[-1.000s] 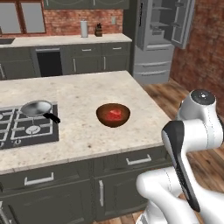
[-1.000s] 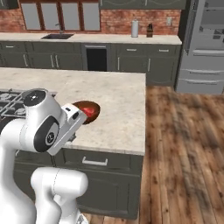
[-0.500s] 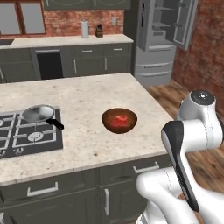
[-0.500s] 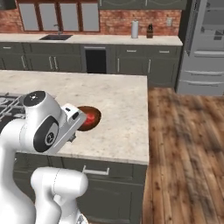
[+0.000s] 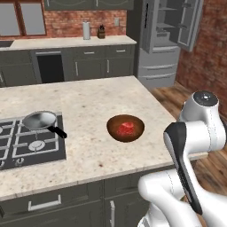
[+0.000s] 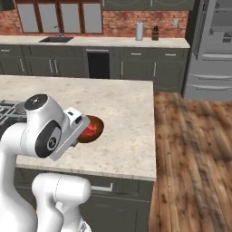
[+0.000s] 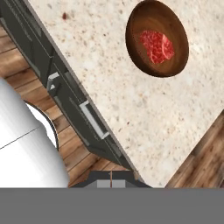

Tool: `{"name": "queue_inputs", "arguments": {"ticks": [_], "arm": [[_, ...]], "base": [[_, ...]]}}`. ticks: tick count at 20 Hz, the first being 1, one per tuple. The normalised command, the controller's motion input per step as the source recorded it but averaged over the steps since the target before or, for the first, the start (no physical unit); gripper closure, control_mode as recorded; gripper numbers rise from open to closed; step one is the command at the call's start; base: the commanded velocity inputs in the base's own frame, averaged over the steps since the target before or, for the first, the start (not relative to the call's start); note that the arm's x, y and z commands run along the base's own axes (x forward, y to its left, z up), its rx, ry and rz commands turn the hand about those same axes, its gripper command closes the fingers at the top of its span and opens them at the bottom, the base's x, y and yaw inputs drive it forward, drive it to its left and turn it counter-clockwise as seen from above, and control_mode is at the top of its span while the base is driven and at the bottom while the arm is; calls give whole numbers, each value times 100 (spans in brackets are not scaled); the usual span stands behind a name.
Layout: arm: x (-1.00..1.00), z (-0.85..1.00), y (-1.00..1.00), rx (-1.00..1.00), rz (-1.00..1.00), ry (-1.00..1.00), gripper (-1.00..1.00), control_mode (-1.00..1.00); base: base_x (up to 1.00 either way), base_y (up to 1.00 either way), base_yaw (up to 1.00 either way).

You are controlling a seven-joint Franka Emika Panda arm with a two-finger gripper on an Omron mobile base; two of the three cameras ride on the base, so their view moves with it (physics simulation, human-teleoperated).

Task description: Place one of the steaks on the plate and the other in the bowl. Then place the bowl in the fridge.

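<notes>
One steak [image 5: 127, 129], one bowl [image 5: 111, 127], one frying pan [image 5: 39, 119].

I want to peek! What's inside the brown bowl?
One red steak lies flat inside the bowl. The part of the bowl's bottom under the meat is covered, so I can't see it.

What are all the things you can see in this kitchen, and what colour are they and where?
bowl: one, dark reddish-brown, on the island counter near its front edge.
steak: one, red with white marbling, lying inside the bowl.
frying pan: one, silver with a black handle, on the stove.
stove: one, black, set into the island's left side.
island counter: one, pale speckled stone.
fridge: one, grey metallic, doors open, far right.
canister: one, pale, on the back counter.
knife block: one, dark, beside the canister.
gripper: one, dark fingertips, shut.
</notes>
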Motion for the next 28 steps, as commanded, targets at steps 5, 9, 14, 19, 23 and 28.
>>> {"name": "queue_inputs", "arguments": {"ticks": [5,9,14,19,23,28], "arm": [[0,0,0,0,0,0,100,100],[0,0,0,0,0,0,100,100],[0,0,3,-1,0,1,100,-100],[0,0,10,-1,12,1,100,-100],[0,9,0,0,29,2,100,-100],[0,28,0,-3,26,0,100,-100]], "base": [[28,29,-1],[32,24,0],[16,16,0],[0,0,0],[0,0,0],[0,0,0]]}}
